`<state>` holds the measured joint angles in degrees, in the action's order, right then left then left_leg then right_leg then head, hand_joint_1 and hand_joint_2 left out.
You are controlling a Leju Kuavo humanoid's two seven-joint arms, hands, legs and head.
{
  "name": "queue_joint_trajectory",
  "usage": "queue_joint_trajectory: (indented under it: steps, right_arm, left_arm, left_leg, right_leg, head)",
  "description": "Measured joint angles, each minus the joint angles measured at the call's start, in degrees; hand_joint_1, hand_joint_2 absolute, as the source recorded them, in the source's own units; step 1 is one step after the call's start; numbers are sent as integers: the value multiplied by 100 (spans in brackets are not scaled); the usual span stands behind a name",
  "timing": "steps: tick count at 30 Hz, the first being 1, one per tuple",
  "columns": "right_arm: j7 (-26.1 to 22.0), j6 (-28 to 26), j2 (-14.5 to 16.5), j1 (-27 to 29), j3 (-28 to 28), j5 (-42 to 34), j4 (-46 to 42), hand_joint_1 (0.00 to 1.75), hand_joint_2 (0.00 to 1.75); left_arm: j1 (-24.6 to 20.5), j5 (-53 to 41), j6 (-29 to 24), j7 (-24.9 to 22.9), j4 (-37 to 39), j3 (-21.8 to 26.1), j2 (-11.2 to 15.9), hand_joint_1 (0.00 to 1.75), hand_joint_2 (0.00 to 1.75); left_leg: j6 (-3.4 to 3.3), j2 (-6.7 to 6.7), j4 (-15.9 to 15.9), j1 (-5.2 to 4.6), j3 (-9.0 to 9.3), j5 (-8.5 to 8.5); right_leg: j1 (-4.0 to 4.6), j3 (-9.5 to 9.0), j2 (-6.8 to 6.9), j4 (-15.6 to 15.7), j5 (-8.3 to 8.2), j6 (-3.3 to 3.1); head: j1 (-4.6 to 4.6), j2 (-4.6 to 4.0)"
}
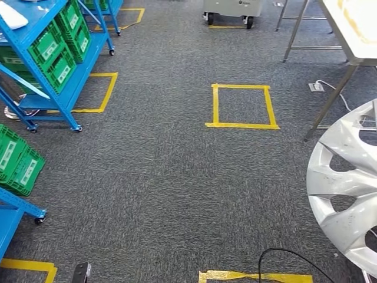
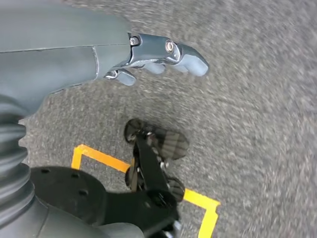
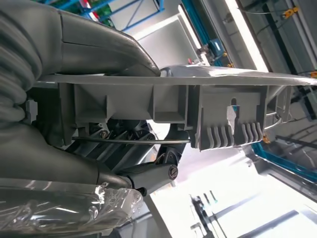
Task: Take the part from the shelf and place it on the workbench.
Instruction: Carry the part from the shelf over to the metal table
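the part (image 1: pixel 344 188), a silver wheel cover with curved spokes and dark openings, sits at the right edge of the head view, raised above the carpet. in the right wrist view its grey ribbed underside (image 3: pixel 168 106) runs across the picture, edge-on, with small clip tabs along the rim. the right hand (image 3: pixel 112 49) holds it: the thick thumb lies over one face of the rim, and darker fingers (image 3: pixel 149 176) press from the other side, so the cover is clamped between them.

the left hand (image 2: pixel 149 57) hangs over the carpet with its fingers stretched out nearly straight and loosely apart, holding nothing.

beyond the part, at the upper right of the head view, stands the desk (image 1: pixel 351 26), pale-topped on metal legs, well apart from the cover. a yellow tape square (image 1: pixel 242 106) marks the grey carpet (image 1: pixel 155 177) in the middle, near the desk's legs. at the left stands a blue shelf (image 1: pixel 66 100) on castors carrying green crates (image 1: pixel 58 50); more green crates (image 1: pixel 17 159) sit on a nearer blue shelf at the left edge. a black cable (image 1: pixel 284 253) loops over yellow tape at the bottom.
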<state>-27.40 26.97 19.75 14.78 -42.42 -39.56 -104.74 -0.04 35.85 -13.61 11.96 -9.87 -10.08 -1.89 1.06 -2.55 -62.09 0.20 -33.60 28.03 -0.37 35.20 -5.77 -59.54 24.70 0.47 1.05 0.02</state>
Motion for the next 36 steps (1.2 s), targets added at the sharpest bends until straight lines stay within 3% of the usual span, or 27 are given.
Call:
queue_joint_trajectory:
  steps: [2, 4, 5, 7, 8, 9, 11, 12, 13, 15, 17, 18, 20, 22, 24, 25, 26, 27, 29, 31, 33, 35, 36]
  right_arm:
    - [-16, -1, -1, 5, 34, -11, -8, 175, 175]
    - [-18, -2, -1, 35, 52, -22, -17, 175, 175]
    - [-8, -1, -1, 56, 52, -29, -21, 175, 175]
    - [14, -2, -1, 70, 58, -46, -23, 175, 175]
    - [23, -3, -1, 68, 68, -57, -23, 175, 175]
    - [26, -7, -1, 63, 79, -69, -23, 175, 175]
    - [25, -25, -1, 66, 97, -89, -23, 175, 175]
    - [23, -40, -1, 71, 102, -96, -23, 175, 175]
    - [21, -56, -1, 74, 105, -102, -23, 175, 175]
    - [18, -79, -1, 71, 117, -111, -23, 175, 175]
    - [15, -87, -1, 61, 138, -119, -28, 175, 175]
    - [14, -91, -1, 58, 148, -121, -31, 175, 175]
    - [14, -97, -1, 64, 152, -123, -39, 175, 175]
    - [14, -101, 1, 61, 154, -123, -52, 175, 175]
    - [14, -102, 1, 44, 162, -125, -62, 175, 175]
    - [14, -103, 1, 37, 167, -126, -65, 175, 175]
    - [15, -105, 1, 37, 169, -128, -66, 175, 175]
    - [19, -108, 1, 38, 170, -130, -66, 175, 175]
    - [29, -117, 1, 38, 170, -137, -66, 175, 175]
    - [34, -124, 1, 33, 173, -154, -67, 175, 175]
    - [34, -133, -1, 34, 183, -170, -68, 175, 175]
    - [35, -142, -1, 55, 187, -178, -69, 175, 175]
    - [36, -145, -1, 68, 186, -180, -70, 175, 175]
  left_arm:
    - [-1, 4, 14, 7, 1, 0, -2, 0, 175]
    - [-15, 6, 15, 8, 2, 0, -8, 0, 175]
    - [-25, 6, 15, 8, 2, 0, -12, 0, 175]
    - [-32, 6, 14, 8, 2, 0, -17, 0, 175]
    - [-27, 10, 13, 8, 2, 1, -14, 0, 175]
    - [-16, 17, 13, 9, 2, 1, -10, 0, 175]
    - [1, 37, 16, 11, 2, 2, -7, 0, 175]
    - [4, 44, 17, 12, 2, 2, -7, 0, 175]
    - [3, 46, 19, 13, 2, 2, -8, 0, 175]
    - [0, 36, 19, 11, 2, 2, -7, 0, 175]
    - [-2, 19, 17, 9, 3, 2, 1, 0, 175]
    - [-6, 14, 16, 7, 3, 1, 4, 0, 175]
    - [-26, 3, 15, 4, 4, 0, 6, 0, 175]
    - [-40, -5, 15, 1, 4, -1, -1, 0, 175]
    - [-30, -9, 16, -1, 5, -2, -11, 0, 175]
    - [-19, -5, 17, -5, 5, -3, -13, 0, 175]
    - [-10, -1, 17, -12, 6, -4, -12, 0, 175]
    - [-3, 4, 20, -21, 6, -3, -11, 0, 175]
    - [-2, 5, 29, -34, 6, -4, -10, 0, 175]
    - [-6, 5, 37, -37, 6, -4, -12, 0, 175]
    - [-12, 4, 39, -45, 6, -4, -11, 0, 175]
    - [-24, 4, 39, -53, 6, -4, -12, 0, 175]
    - [-29, 4, 39, -53, 6, -4, -14, 0, 175]
  left_leg:
    - [-15, -183, 407, 12, 177, -99]
    - [-47, -108, 483, 6, 200, -90]
    - [-81, -46, 501, 5, 208, -107]
    - [-148, 86, 537, 16, 225, -132]
    - [-169, 154, 542, 10, 233, -130]
    - [-186, 224, 542, 3, 236, -123]
    - [-195, 375, 540, -7, 244, -109]
    - [-190, 449, 539, -8, 253, -100]
    - [-179, 519, 539, -8, 269, -87]
    - [-130, 644, 535, -25, 319, -43]
    - [-70, 754, 524, -63, 360, 3]
    - [-48, 808, 525, -80, 372, 15]
    - [-1, 865, 527, -71, 393, 40]
    - [52, 653, 313, -46, 302, 210]
    - [73, 385, -322, -34, -13, 549]
    - [72, 339, -696, -34, -214, 696]
    - [69, 317, -962, -34, -370, 755]
    - [62, 304, -1057, -34, -449, 709]
    - [42, 226, -674, -23, -315, 351]
    - [27, -78, 26, 16, -4, 11]
    - [8, -284, 397, 33, 157, -74]
    - [-56, -171, 452, 22, 175, -84]
    - [-98, -99, 466, 21, 179, -97]
  right_leg:
    - [-2, 40, -128, -10, -20, 55]
    - [-22, 86, -248, 20, -59, 133]
    - [-24, 109, -193, 14, -59, 166]
    - [-1, 257, 131, -255, 98, 218]
    - [5, 395, 336, -557, 261, 236]
    - [2, 572, 455, -931, 443, 254]
    - [-14, 829, 524, -1487, 636, 279]
    - [-19, 817, 538, -1490, 586, 285]
    - [-22, 688, 570, -1273, 448, 288]
    - [0, 243, 793, -524, 149, 278]
    - [26, -14, 956, -76, 48, 214]
    - [42, -24, 944, -36, 65, 174]
    - [34, 5, 796, -22, 46, 95]
    - [19, 10, 665, 2, 23, 28]
    - [6, 18, 539, 15, 8, -21]
    - [6, 25, 466, 16, 2, -36]
    - [6, 29, 387, 15, 0, -43]
    - [5, 31, 302, 15, -4, -44]
    - [-5, 31, 132, 14, -16, -27]
    - [-10, 52, -20, -7, -30, 15]
    - [-15, 101, -162, -13, -52, 82]
    - [-35, 152, -289, 11, -89, 161]
    - [-34, 186, -231, -17, -75, 187]
  head:
    - [4, 0]
    - [6, 0]
    - [8, 0]
    - [30, 0]
    - [41, 0]
    - [49, 0]
    - [47, 0]
    - [47, 0]
    - [47, 0]
    - [50, 0]
    - [38, 0]
    - [32, 0]
    - [26, 0]
    - [19, 0]
    - [7, 0]
    - [4, 0]
    - [3, 0]
    - [3, 0]
    - [2, 0]
    - [3, 0]
    - [4, 0]
    - [5, 0]
    - [10, 0]
